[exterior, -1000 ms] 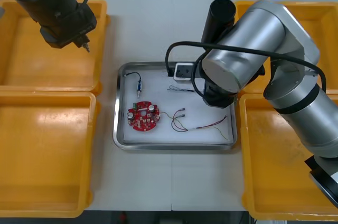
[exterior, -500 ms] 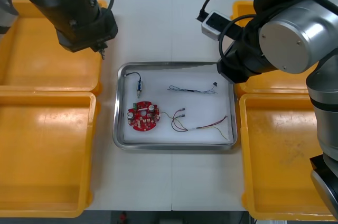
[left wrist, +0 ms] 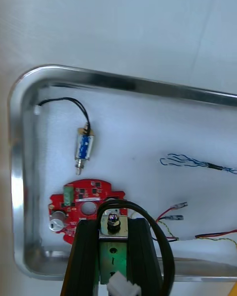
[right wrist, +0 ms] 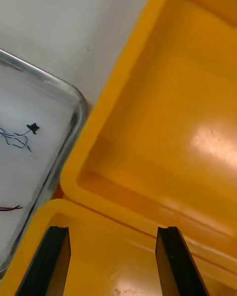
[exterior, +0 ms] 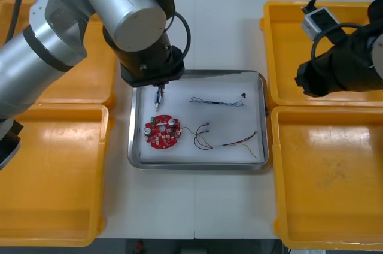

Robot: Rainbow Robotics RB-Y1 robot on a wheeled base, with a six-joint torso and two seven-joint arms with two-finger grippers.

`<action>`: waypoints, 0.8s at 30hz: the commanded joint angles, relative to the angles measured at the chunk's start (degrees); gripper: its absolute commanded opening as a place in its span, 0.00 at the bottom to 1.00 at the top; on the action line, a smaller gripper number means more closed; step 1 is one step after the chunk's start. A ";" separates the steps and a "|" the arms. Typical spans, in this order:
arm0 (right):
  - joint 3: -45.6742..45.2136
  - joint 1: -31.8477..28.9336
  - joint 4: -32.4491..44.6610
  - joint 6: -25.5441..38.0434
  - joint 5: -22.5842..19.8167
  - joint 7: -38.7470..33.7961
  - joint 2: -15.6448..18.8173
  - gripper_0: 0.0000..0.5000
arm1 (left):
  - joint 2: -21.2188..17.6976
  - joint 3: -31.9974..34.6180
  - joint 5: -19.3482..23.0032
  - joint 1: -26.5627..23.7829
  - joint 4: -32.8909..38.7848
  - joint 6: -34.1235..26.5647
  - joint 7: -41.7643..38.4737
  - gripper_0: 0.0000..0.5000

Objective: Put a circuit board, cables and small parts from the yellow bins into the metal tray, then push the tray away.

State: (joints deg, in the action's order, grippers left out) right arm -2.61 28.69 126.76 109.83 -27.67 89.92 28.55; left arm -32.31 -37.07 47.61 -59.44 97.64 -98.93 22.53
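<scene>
The left tool (left wrist: 114, 237) pinched a small metal part (left wrist: 113, 223) above the metal tray (left wrist: 123, 81), likely for release. The right tool (right wrist: 111, 261) hung spread, clear

Beneath my arms lies a light, flat table (exterior: 221, 26). Four shallow rectangular yellow plastic bins rest directly on it, two at each side. The far left bin (exterior: 96, 89) and near left bin (exterior: 54, 176) sit rim against rim, and so do the far right bin (exterior: 287, 44) and near right bin (exterior: 323, 182). Between the pairs lies a shiny rectangular metal tray (exterior: 197, 166), white inside, with rounded corners. A narrow strip of bare tabletop separates it from my left bins. Its other side sits just beside my right bins, and I cannot tell whether they touch. Bare tabletop stretches beyond the tray and in front of it.
</scene>
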 commanded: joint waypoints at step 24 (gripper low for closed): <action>-21.21 -21.40 6.83 0.17 -4.24 -6.86 1.51 1.00 | 4.89 -14.17 -6.30 -2.87 -13.80 17.02 -1.79 0.81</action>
State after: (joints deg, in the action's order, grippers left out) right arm -21.90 9.71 130.98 109.83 -31.15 85.16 29.72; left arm -28.74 -50.52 41.88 -59.56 83.56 -82.57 22.39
